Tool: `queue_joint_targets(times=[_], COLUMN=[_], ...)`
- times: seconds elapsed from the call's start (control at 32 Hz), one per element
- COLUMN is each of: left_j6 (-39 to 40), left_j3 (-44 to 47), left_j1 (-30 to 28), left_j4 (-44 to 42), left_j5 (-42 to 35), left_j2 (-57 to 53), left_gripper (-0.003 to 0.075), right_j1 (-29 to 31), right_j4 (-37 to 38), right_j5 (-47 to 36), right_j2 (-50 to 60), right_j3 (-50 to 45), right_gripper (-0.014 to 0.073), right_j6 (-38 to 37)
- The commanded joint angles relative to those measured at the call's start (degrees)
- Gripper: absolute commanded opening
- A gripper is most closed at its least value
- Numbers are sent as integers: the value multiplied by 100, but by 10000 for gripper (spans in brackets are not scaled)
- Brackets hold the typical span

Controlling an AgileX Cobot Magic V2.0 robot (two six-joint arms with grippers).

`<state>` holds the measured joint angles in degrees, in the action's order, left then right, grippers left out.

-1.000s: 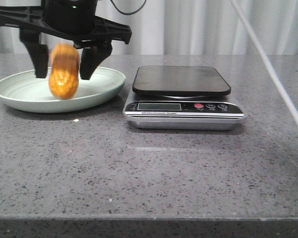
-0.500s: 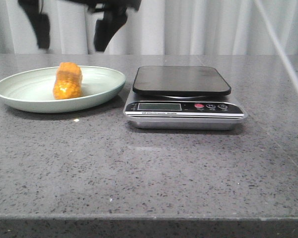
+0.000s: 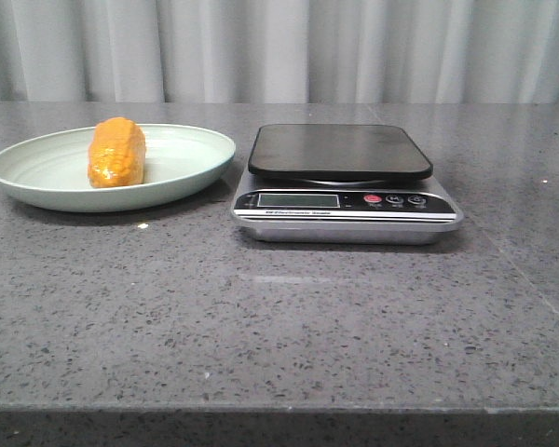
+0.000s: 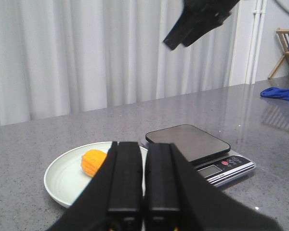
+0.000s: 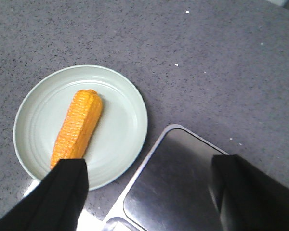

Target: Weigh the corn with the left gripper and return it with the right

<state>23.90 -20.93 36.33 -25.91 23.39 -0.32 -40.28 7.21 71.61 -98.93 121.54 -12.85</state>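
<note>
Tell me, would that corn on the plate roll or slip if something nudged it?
Probably. The corn is rounded and lies on its side, so it could roll across the plate. Its glossy surface looks slippery. The raised rim would likely stop it.

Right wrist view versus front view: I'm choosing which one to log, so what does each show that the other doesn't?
Only the right wrist view shows the right gripper, open, high above the table, and the corn full length from above. Only the front view shows the scale's display and buttons. Both show the corn lying in the plate beside the bare scale platform.
</note>
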Motion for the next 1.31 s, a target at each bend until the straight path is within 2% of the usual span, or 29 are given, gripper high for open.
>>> queue_joint_targets(times=[0.0,0.47,0.59,0.84,1.03,1.09,1.16,1.19,1.25,1.28], left_j6=[-1,-1,-1,-1,-1,-1,-1,-1,-1,-1], left_j3=[-146,-146,-146,-146,-146,-146,-146,-146,-146,-146], left_j1=[25,25,25,25,25,25,25,25,25,25], left_j4=[-50,-50,-50,-50,-50,-50,-50,-50,-50,-50], left_j5=[-406,-406,-406,-406,-406,-406,-406,-406,-406,-406], left_j2=[-91,-91,-91,-91,-91,-91,-91,-91,-91,-91], left_gripper=[127,127,127,127,127,127,127,127,127,127], right_j1=[62,62,62,62,62,62,62,62,62,62], right_j4=[118,158,165,241,750,765,765,765,765,756], right_j5=[-468,-3752,-4181,-5077,-5941,-6242,-6330,-6309,-6287,-6281], right_j2=[833,5347,6540,8856,9723,9731,9731,9731,9731,9731], right_j3=[-485,-6281,-7369,-8935,-10010,-10213,-10280,-10280,-10280,-10280], right_gripper=[612,612,612,612,601,524,364,255,124,146], right_j6=[129,124,124,129,129,129,129,129,129,124])
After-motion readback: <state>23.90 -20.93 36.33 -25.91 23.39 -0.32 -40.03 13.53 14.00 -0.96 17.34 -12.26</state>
